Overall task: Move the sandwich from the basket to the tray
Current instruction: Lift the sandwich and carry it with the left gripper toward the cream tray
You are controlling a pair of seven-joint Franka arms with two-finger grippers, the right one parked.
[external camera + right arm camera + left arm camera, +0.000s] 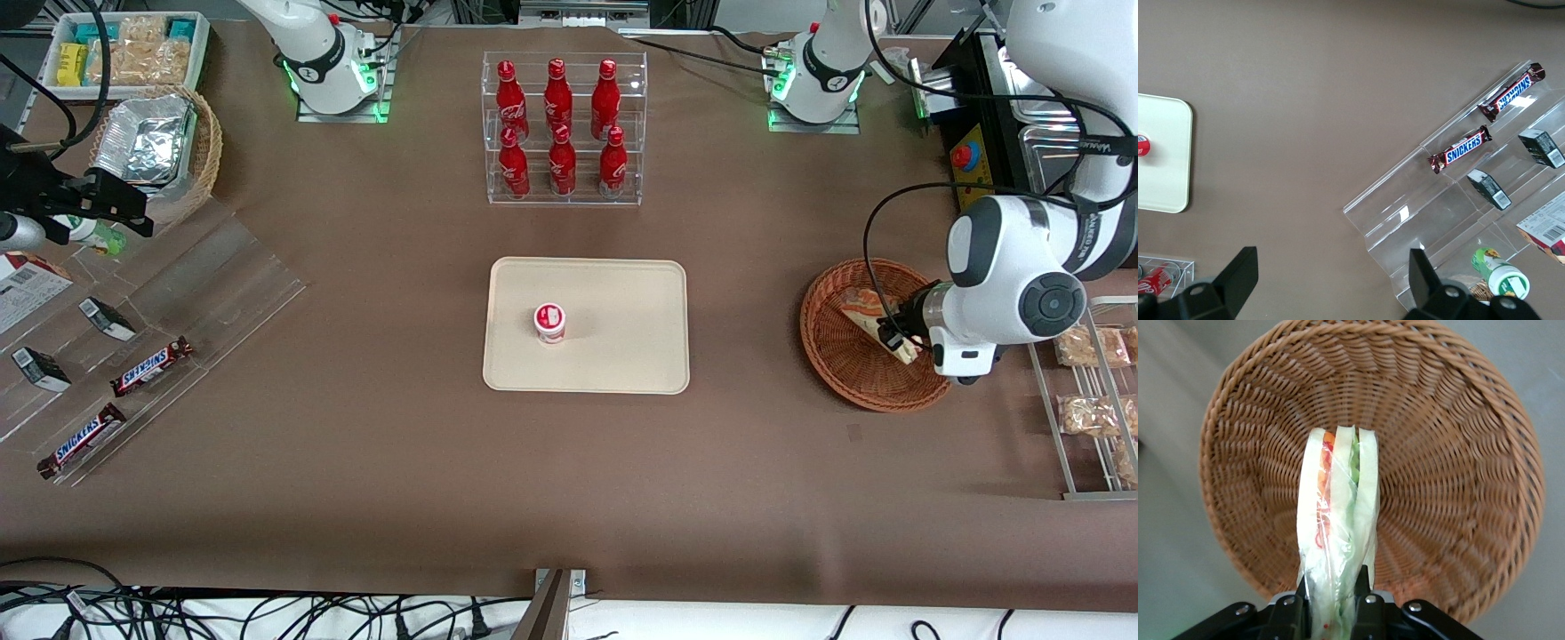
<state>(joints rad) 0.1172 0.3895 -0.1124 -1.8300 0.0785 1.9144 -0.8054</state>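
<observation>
At table level, front view
Tray (640, 356): cream, flat on the brown table (373, 462), in mid-table.
Cup (550, 323): red and white, upright on the tray.
Basket (845, 356): reddish-brown wicker, toward the working arm's end of the table, well apart from the tray.
Sandwich (864, 307): pale wedge over the basket's bowl, one end caught at the gripper.
Gripper (892, 338): over the basket, at the rim nearest the working arm's end; closed on the sandwich.
Bottle rack (564, 129): clear, two rows of three red bottles, farther from the camera than the tray.
Snack shelf (133, 338): clear stepped stand toward the parked arm's end, holding two Snickers bars (152, 366) and small dark boxes.
Foil basket (164, 151): tan wicker with foil packs, same end, farther from the camera than the shelf.

At the left wrist view
Sandwich (1338, 520): on edge, bread slices with green and orange-red filling, clear wrap; pinched between the two fingers (1363, 597).
Gripper (1333, 603): narrow, clamped on the sandwich's near end.
Basket (1458, 487): under the sandwich; whether the sandwich's tip touches the weave cannot be told.

At the right wrist view
Tray (1168, 173): two rounded corners showing, cup (1143, 144) at the edge.
Snickers bars (1461, 149): two, on the clear shelf (1418, 213).
</observation>
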